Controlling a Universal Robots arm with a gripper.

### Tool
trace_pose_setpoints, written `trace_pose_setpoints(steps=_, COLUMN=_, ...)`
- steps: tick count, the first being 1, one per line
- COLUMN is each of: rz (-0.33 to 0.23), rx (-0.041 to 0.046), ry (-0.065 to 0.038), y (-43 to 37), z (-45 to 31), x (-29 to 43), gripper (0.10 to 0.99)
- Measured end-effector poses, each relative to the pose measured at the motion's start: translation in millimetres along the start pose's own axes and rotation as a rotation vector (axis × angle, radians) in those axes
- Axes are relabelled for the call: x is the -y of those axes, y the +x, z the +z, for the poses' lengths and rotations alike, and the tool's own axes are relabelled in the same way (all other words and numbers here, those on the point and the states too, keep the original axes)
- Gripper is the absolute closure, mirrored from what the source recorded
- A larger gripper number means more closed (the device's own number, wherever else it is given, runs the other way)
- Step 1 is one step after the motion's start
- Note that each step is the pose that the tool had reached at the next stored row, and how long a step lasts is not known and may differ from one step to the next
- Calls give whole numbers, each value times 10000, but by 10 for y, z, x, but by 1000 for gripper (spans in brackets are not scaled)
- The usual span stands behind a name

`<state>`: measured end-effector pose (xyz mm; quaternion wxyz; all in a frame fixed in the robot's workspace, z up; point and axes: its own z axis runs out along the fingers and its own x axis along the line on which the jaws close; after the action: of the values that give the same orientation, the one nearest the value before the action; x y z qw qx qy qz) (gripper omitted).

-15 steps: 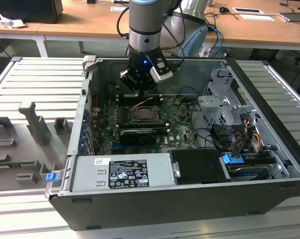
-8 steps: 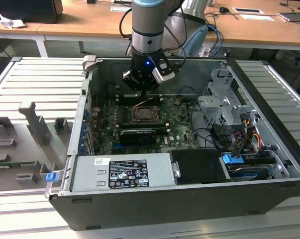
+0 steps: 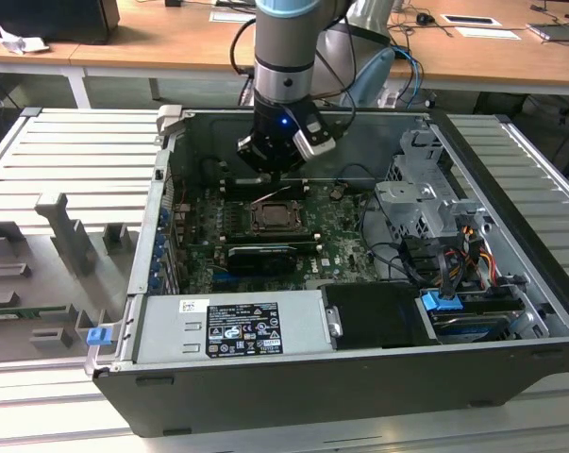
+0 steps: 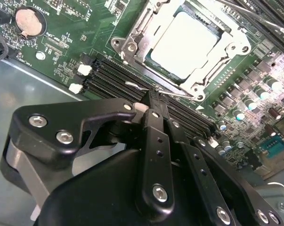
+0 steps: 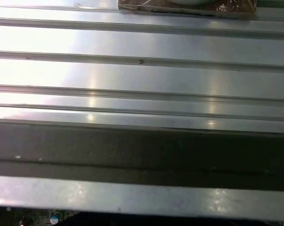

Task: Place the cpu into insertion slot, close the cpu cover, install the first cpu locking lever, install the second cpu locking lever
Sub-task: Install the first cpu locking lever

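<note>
The cpu [image 4: 182, 42] lies flat in the insertion slot [image 3: 275, 218] on the green motherboard, its pale metal face showing through the window of the cpu cover [image 4: 132, 44]. The cover is folded down over the chip. A thin wire locking lever [image 4: 136, 86] runs along the near side of the socket. My gripper [image 4: 153, 96] hangs just beside that side of the socket with its black fingers [image 4: 156, 136] together, their tips at the lever wire. In the exterior view the gripper [image 3: 276, 170] stands over the back edge of the socket inside the open computer case.
Black memory slots [image 4: 109, 75] run between the gripper and the socket. A drive cage [image 3: 421, 198] and cable bundle fill the case at the exterior view's right, the power supply [image 3: 232, 326] the front. The first wrist view shows a ribbed metal plate [image 5: 142, 75].
</note>
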<state>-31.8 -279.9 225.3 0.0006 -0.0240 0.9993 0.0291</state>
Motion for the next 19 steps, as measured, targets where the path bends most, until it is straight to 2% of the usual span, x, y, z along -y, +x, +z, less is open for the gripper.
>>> trace_pose_setpoints(steps=7, rz=0, rx=2, ry=-2, y=-35, z=16, x=35, gripper=980)
trace_pose_setpoints(steps=13, rz=1, rx=2, ry=-3, y=-74, z=49, x=20, gripper=980)
trace_pose_setpoints(steps=19, rz=0, rx=1, ry=-4, y=-108, z=112, x=14, gripper=980)
